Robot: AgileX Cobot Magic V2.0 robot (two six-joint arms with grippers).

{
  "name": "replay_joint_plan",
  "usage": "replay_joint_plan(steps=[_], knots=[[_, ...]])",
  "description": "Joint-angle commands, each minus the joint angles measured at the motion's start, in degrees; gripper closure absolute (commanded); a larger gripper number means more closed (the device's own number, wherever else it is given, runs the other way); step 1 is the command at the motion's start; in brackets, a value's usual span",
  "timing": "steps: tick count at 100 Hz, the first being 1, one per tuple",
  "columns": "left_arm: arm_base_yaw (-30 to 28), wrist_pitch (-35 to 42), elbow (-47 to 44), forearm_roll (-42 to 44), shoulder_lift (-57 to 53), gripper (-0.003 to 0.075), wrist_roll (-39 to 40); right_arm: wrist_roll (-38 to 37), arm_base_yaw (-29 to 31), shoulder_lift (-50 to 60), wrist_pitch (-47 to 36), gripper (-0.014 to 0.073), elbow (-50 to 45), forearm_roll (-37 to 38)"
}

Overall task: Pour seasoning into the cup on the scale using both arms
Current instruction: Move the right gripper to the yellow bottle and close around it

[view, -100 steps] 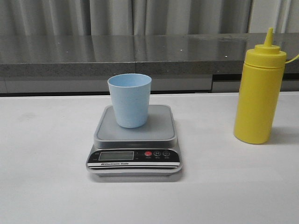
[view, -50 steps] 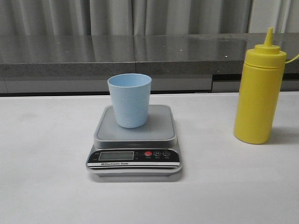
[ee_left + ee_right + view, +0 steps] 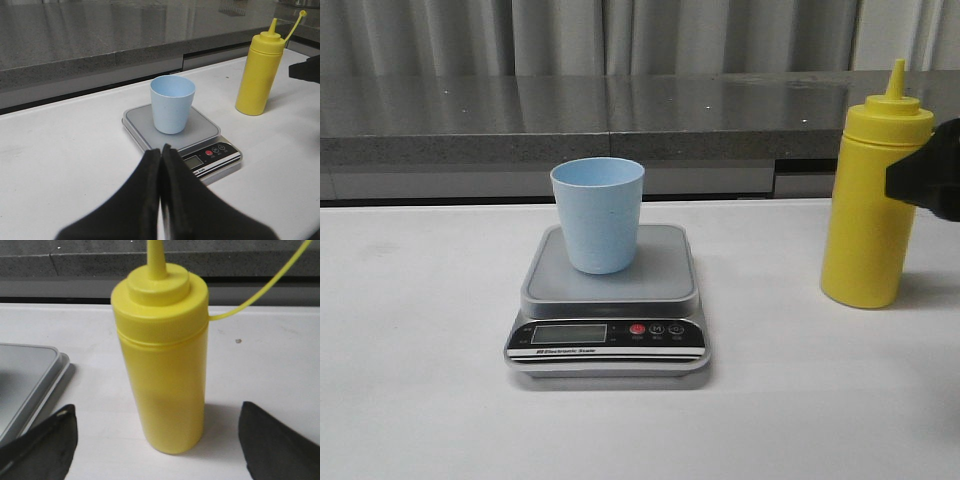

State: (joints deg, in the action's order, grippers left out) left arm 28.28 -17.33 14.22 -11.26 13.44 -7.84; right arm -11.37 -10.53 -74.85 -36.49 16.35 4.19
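Observation:
The pale blue cup point(image 3: 598, 214) stands upright on the silver-grey scale point(image 3: 608, 305) at the table's middle; both also show in the left wrist view, cup point(image 3: 172, 103) on scale point(image 3: 200, 135). The yellow seasoning bottle point(image 3: 873, 195) stands upright on the table at the right, its tethered cap off. My right gripper point(image 3: 157, 440) is open, its fingers point(image 3: 42, 440) spread wide on both sides of the bottle point(image 3: 162, 355), not touching it; in the front view it shows as a black shape point(image 3: 927, 180) at the right edge. My left gripper point(image 3: 161, 152) is shut and empty, held before the scale.
A grey stone counter point(image 3: 620, 115) with curtains behind runs along the table's far edge. The white table point(image 3: 420, 350) spreads to the left and front of the scale.
My right gripper has come into the front view from the right edge, beside the bottle. The cup, scale and bottle have not moved.

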Motion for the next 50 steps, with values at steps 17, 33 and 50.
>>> replay_joint_plan(steps=[17,33,50], knots=[[-0.1,4.8,1.7,-0.5,0.4,0.0741,0.5,-0.1,0.2,-9.2,-17.9,-0.0051,1.5,-1.1],[-0.1,4.8,1.7,-0.5,0.4,0.0741,0.5,-0.1,0.2,-13.9,-21.8,-0.0051,1.7,-1.6],[-0.1,4.8,1.7,-0.5,0.4,0.0741,0.5,-0.2,0.2,-17.0,-21.5,-0.0051,3.9,-1.0]])
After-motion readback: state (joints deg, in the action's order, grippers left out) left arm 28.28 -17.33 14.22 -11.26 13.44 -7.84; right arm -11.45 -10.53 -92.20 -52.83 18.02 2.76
